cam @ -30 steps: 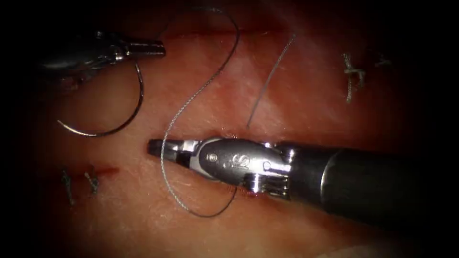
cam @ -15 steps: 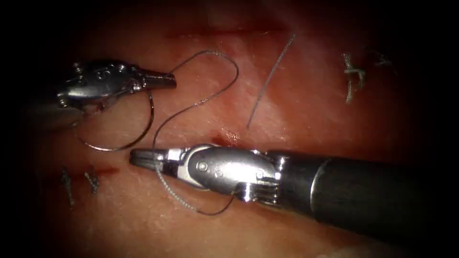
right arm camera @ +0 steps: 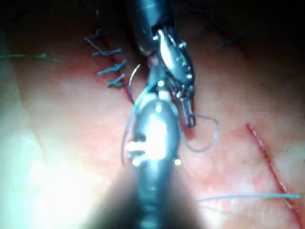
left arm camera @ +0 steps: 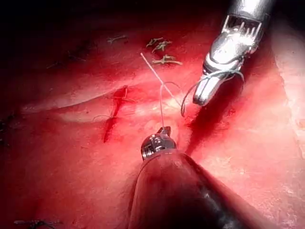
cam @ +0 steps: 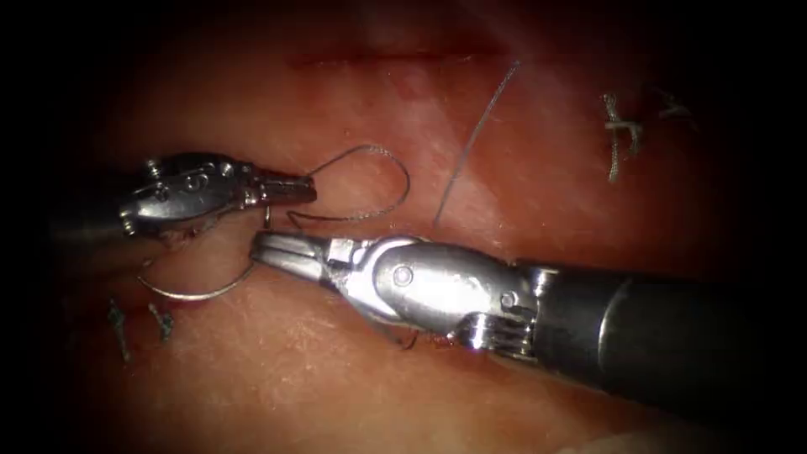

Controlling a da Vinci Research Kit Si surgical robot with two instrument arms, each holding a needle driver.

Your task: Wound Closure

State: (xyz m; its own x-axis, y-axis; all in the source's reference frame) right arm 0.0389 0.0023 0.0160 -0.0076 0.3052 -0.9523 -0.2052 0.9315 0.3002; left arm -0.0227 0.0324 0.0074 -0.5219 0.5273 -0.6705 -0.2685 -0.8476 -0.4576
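Dark corners ring the endoscope view — light pools mid-frame on the tissue (cam: 521, 168). Glare flares off the right tool (cam: 286, 250) — its shaft blurs close in the right wrist view.

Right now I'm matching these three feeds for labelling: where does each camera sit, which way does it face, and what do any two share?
Endoscope view: above and in front of the reddish pork tissue; the left arm's tool holds the thin curved steel needle near its tail; the right arm's tool reaches in from the right.
Left wrist view: looks along the left arm's dark shaft at its tool.
Right wrist view: looks along its own shaft at the right arm's tool.
Shared: the fine grey thread loop.
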